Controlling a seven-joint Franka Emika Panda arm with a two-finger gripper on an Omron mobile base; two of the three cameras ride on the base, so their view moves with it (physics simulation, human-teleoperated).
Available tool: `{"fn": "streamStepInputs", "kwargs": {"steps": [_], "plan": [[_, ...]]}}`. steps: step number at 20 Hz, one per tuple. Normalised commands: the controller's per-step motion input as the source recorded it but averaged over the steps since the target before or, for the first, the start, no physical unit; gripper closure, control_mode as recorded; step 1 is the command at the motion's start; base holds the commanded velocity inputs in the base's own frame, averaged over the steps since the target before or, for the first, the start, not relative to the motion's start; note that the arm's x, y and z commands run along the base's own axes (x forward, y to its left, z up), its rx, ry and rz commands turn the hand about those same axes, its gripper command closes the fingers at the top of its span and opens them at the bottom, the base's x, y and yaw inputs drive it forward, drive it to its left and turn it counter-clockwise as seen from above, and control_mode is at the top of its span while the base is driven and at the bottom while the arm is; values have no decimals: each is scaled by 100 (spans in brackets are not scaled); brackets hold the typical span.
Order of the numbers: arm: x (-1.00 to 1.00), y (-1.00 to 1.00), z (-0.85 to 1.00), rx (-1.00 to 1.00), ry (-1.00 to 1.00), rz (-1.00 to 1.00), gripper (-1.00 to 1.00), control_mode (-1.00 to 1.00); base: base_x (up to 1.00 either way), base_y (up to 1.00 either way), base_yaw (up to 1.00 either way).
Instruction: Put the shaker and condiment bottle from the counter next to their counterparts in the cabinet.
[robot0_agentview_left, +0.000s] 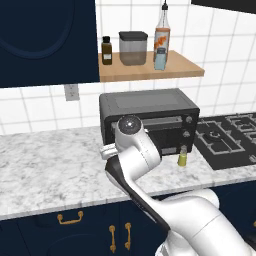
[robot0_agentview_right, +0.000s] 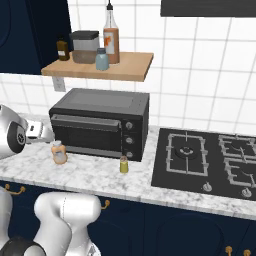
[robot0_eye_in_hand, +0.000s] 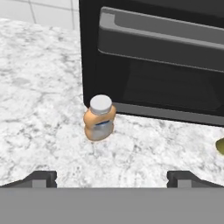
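Gripper (robot0_eye_in_hand: 112, 177) fingertips (robot0_eye_in_hand: 41, 177), spread wide and holding nothing, frame the marble tabletop (robot0_eye_in_hand: 39, 109) in the hand view. Ahead of them the shaker (robot0_eye_in_hand: 99, 118) stands upright on the tabletop, just in front of the black toaster oven (robot0_eye_in_hand: 153, 57) near its left corner. Right base view: shaker (robot0_agentview_right: 59, 152) at the oven's left front; condiment bottle (robot0_agentview_right: 123, 164) upright at its right front, well apart from the shaker. Above, the cabinet shelf (robot0_agentview_right: 125, 70) carries the pale blue shaker (robot0_agentview_right: 102, 59), the tall clear bottle (robot0_agentview_right: 111, 37), a grey canister (robot0_agentview_right: 84, 47) and a dark brown bottle (robot0_agentview_right: 62, 50). A gas hob (robot0_agentview_right: 210, 162) lies to the right.
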Motion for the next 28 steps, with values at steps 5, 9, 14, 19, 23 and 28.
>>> {"fn": "streamStepInputs", "kwargs": {"steps": [5, 9, 14, 19, 23, 28], "plan": [[14, 1, -25, -1, 0, 0, -100, -100, 0, 0, 0], [11, 2, -22, -1, -1, 0, -100, -100, 0, 0, 0], [13, 0, -15, 0, -1, 0, -100, -100, 0, 0, 0], [18, 0, -8, 0, 0, -2, -100, -100, 0, 0, 0], [31, 0, -3, 0, 0, -12, -100, -100, 0, 0, 0], [26, 0, -4, 2, 0, -15, -100, -100, 0, 0, 0]]}}
